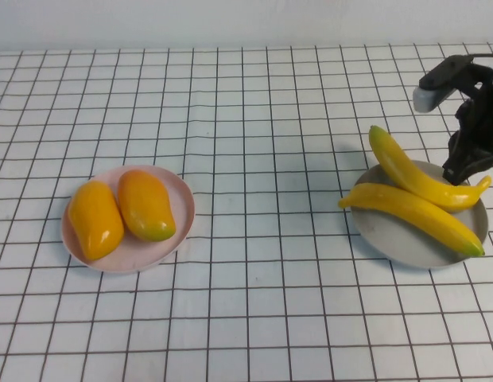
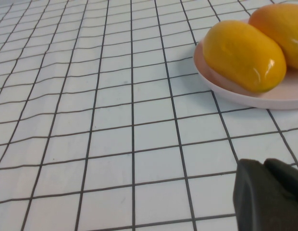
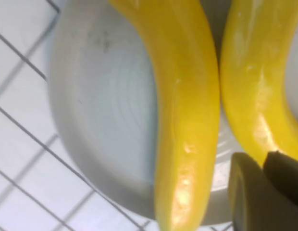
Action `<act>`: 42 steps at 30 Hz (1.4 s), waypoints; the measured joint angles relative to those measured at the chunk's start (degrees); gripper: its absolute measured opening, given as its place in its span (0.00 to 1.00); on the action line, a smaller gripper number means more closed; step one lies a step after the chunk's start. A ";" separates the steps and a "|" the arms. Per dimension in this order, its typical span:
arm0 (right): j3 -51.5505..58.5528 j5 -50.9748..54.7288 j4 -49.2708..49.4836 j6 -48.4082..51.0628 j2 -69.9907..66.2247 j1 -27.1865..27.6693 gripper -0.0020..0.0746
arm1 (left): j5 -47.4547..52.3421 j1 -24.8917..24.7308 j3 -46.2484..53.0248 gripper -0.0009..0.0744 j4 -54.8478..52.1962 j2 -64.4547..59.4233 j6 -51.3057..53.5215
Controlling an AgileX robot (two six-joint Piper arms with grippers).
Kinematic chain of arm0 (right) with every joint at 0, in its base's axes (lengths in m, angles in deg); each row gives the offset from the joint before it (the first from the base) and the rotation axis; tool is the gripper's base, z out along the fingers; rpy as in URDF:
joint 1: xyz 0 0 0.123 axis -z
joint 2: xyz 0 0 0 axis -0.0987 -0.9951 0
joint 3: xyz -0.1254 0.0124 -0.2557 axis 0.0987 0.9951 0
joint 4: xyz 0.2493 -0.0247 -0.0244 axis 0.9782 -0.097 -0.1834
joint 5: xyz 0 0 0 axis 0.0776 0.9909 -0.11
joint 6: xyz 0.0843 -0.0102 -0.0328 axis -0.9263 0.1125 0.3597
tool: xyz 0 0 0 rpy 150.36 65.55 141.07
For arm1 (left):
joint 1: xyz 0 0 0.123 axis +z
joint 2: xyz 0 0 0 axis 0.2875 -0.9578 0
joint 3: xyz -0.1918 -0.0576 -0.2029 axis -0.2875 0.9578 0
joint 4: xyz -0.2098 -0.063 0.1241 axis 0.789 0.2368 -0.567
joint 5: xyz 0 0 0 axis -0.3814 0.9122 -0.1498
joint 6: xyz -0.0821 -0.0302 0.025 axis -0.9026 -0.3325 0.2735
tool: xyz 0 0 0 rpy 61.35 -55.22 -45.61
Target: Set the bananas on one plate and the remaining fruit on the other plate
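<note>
Your two long, curved, glossy yellow bananas (image 1: 417, 191) (plastic-looking, with greenish tips) are both lying on the round flat grey plate (image 1: 390, 239) with its raised rim, over on the right side of the table. One stretches across the plate with its ends past the rim, and the other lies beside it, angled up toward the far side. In the right wrist view they sit side by side, smooth and shiny, on the matte grey surface.

Your right gripper (image 1: 463, 169) is just above the far right edge of that plate, right next to the farther banana's tip, and its black fingers look nearly together with nothing between them.

On the left, the two plump oval orange-yellow mango-like fruits (image 1: 123, 213) lie side by side, touching, on the round pale pink plate (image 1: 183, 208), each with a waxy sheen and a green tinge at one end.

Your left gripper (image 2: 269, 192) hangs low over the cloth near the pink plate, its dark fingers closed and empty.

The white tablecloth (image 1: 254, 159) has a thin black grid, slightly rippled. No labels or writing anywhere I can read.
</note>
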 joint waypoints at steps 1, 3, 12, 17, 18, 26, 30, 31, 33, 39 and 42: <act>0.00 0.08 0.78 -1.57 0.73 0.00 0.07 | 0.00 0.00 0.00 0.01 0.00 0.00 0.00; 0.00 0.23 2.79 -3.69 2.23 0.00 0.03 | 0.00 0.00 0.00 0.01 0.00 0.00 0.00; 14.26 -7.49 22.37 1.51 25.54 0.00 0.01 | 0.00 0.00 0.00 0.01 0.00 0.00 0.00; 31.28 -21.30 33.54 8.68 43.95 0.00 0.01 | 0.00 0.00 0.00 0.01 0.00 0.00 0.00; 34.36 -23.37 35.52 10.47 47.02 0.00 0.01 | 0.00 0.00 0.00 0.01 0.00 0.00 0.00; 50.13 -26.53 47.78 20.97 60.59 0.00 0.01 | 0.00 0.00 0.00 0.01 0.00 0.00 0.00; 53.64 -31.17 50.91 23.86 64.52 0.00 0.01 | 0.00 0.00 0.00 0.01 0.00 0.00 0.00; 53.89 -31.99 50.91 24.03 64.77 0.00 0.01 | 0.00 0.00 0.00 0.01 0.00 0.00 0.00; 53.87 -32.87 51.04 24.11 65.19 0.00 0.01 | 0.00 0.00 0.00 0.01 0.00 0.00 0.00; 54.00 -28.30 51.78 25.34 64.52 0.00 0.01 | 0.00 0.00 0.00 0.01 0.00 0.00 0.00; 54.51 -27.13 52.89 27.92 64.56 0.00 0.01 | 0.00 0.00 0.00 0.01 0.00 0.00 0.00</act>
